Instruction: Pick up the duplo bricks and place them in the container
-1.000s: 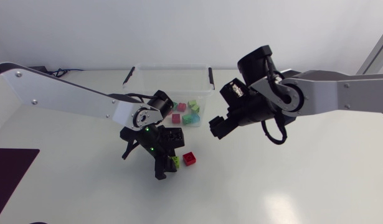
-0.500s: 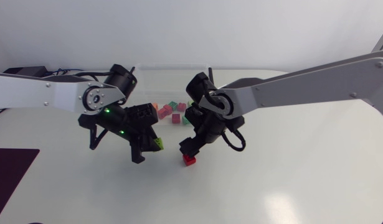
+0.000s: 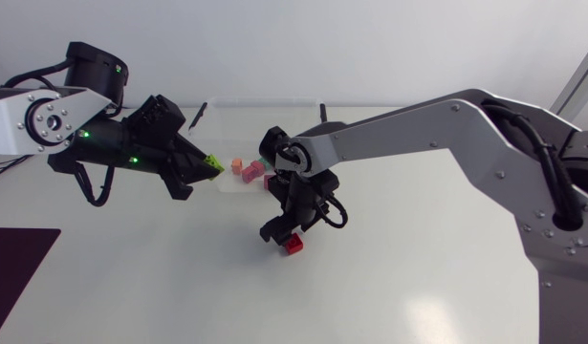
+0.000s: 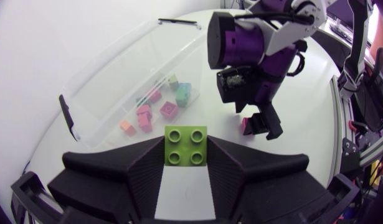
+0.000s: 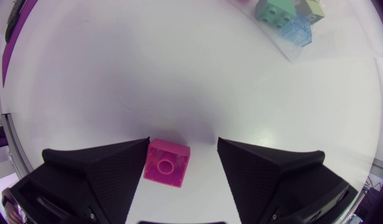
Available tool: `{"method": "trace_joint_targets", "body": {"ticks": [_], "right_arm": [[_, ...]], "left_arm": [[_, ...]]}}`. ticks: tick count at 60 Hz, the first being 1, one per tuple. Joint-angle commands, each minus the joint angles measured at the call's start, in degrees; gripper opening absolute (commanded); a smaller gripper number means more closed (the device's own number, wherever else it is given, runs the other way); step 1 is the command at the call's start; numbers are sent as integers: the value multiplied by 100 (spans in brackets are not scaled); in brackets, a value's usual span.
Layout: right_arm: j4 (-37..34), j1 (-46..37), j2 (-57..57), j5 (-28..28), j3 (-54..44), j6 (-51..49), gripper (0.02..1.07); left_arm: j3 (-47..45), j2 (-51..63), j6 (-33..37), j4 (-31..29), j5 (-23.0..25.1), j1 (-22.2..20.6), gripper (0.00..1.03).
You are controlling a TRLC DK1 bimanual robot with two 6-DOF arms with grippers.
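Now, left arm: what is the hand doing? (Recorder)

The left hand is held above the counter, just beside the front left corner of the container. It pinches a lime-green brick between both fingers, one on each side, studs facing the wrist camera. (Observer)

Noted. Container contents? (Recorder)

It is a clear tub with black latches at its ends, and several bricks lie loose on its floor: an orange brick, four pink bricks, a teal brick and a pale green brick. (Observer)

Right arm? (Recorder)

It comes in from the right and reaches past the middle. The right hand points down at the counter, in front of the container and apart from it. Its fingers are spread. A red-pink brick sits on the counter between them, close against one finger, with a clear gap of bare counter to the other. It is not gripped. (Observer)

Does the head view confirm this? (Recorder)

Yes. The same brick shows red there, just beside the hand's tip, resting flat on the counter. Whether the near finger actually touches it cannot be told from that view. (Observer)

Distance between the two hands? (Recorder)

They are apart, with the container's front left corner between them. (Observer)
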Motion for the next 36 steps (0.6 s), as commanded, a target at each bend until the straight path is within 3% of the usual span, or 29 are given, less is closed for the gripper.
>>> {"method": "trace_joint_targets", "body": {"ticks": [1, 15, 25, 31, 34, 36], "right_arm": [[-90, 18, 154, 4, 105, 112, 68], [-143, 0, -242, -40, -212, 59, 30], [-336, -9, -822, -40, -291, 24, 29], [-512, -53, -1147, -31, -194, -20, 29], [-609, -123, -1367, -31, -54, -47, 29], [-670, -158, -1419, -31, 17, -55, 29]], "left_arm": [[135, -198, -335, 165, 125, 85, 26], [566, 172, -1451, 1264, 169, 340, 26], [1243, 1033, -1899, 1606, 107, 331, 27], [1489, 1376, -2022, 1747, -60, 270, 33], [1700, 1727, -2093, 1905, -262, 173, 46], [1735, 1789, -2128, 1949, -271, 164, 48]]}}
